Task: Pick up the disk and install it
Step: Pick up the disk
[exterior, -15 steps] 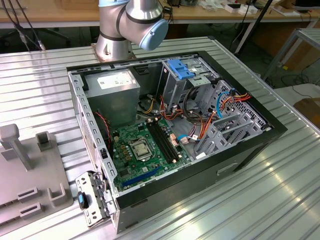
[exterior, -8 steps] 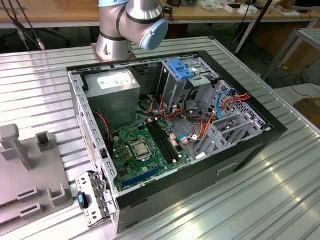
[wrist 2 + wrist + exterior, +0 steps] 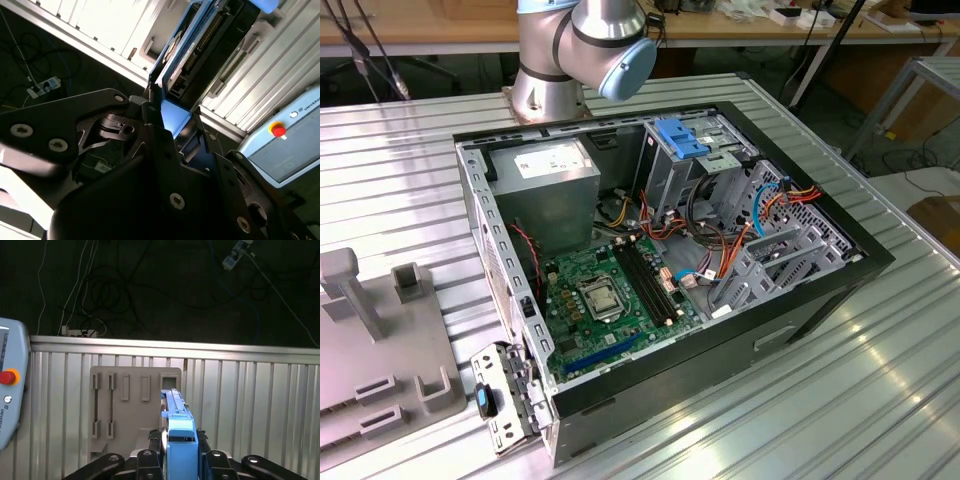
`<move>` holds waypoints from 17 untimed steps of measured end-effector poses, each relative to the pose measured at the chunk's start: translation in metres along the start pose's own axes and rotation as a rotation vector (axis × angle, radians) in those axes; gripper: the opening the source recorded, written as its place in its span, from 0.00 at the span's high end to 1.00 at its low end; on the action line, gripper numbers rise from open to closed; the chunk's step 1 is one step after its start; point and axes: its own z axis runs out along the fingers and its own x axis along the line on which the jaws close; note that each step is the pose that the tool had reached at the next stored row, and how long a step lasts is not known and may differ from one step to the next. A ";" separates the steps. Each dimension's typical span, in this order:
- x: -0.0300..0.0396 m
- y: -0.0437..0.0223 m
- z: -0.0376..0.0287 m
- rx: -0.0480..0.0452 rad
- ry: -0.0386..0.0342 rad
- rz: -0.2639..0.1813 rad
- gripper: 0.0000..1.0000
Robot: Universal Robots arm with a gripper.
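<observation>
The disk (image 3: 176, 426) is seen edge-on in the first wrist view: a thin slab in a bright blue carrier, standing upright between my two black fingers (image 3: 145, 458). My gripper (image 3: 177, 456) is shut on it. In the second wrist view the disk (image 3: 184, 50) reaches away from the gripper (image 3: 172, 117), showing its blue rail and dark connector edge. It hangs in the air above the ribbed metal table, touching nothing else. In the exterior view the open computer case (image 3: 800, 320) lies on its side on the table.
A grey holder plate (image 3: 130, 405) with slots lies on the table below the disk, also at the exterior view's left (image 3: 380, 340). A teach pendant (image 3: 10, 390) with a red button lies beside it. The case holds a light-blue latch plate (image 3: 682, 137), motherboard and cables.
</observation>
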 end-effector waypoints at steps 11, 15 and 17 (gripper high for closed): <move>0.0006 -0.0004 -0.0314 0.0001 -0.0001 0.000 0.63; 0.0007 -0.0006 -0.0403 -0.0001 0.0000 0.000 0.63; 0.0008 -0.0007 -0.0402 0.0001 0.0000 0.000 0.63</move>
